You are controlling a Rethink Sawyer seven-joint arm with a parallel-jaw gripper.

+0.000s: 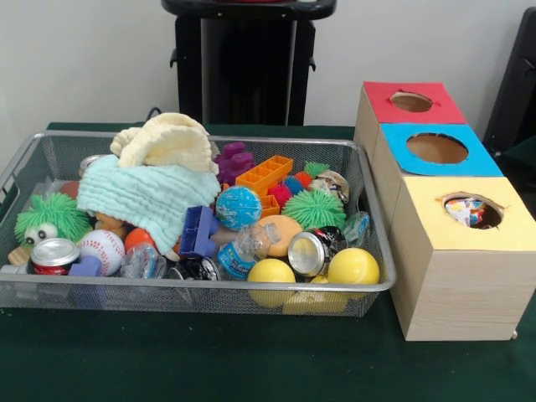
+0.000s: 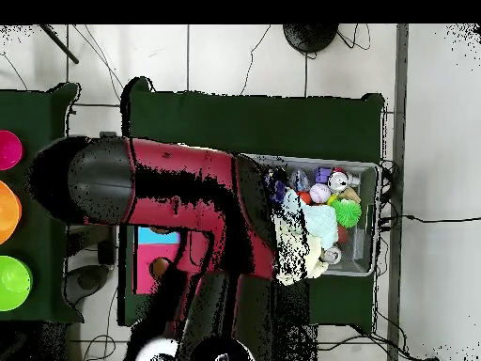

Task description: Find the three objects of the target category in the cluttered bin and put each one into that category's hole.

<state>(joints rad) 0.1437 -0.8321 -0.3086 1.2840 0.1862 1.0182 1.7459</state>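
The silver wire-mesh bin (image 1: 167, 285) stands at the left of the green table, full of toys. It also shows in the overhead view (image 2: 372, 171), half hidden by the red and black arm (image 2: 178, 188). I see no polka-dot cloth in the bin. A white cloth with multicoloured dots (image 1: 466, 209) lies inside the round hole (image 1: 490, 219) of the yellow-topped wooden box (image 1: 456, 268), at the right and nearest the camera. The gripper shows in neither view.
A mint-green waffle cloth (image 1: 146, 197) and a cream-yellow one (image 1: 167, 142) lie piled at the bin's back left. Balls, cans, spiky toys and plastic blocks fill the rest. The blue-topped box (image 1: 394, 159) and the red-topped box (image 1: 377, 105) stand behind the yellow one.
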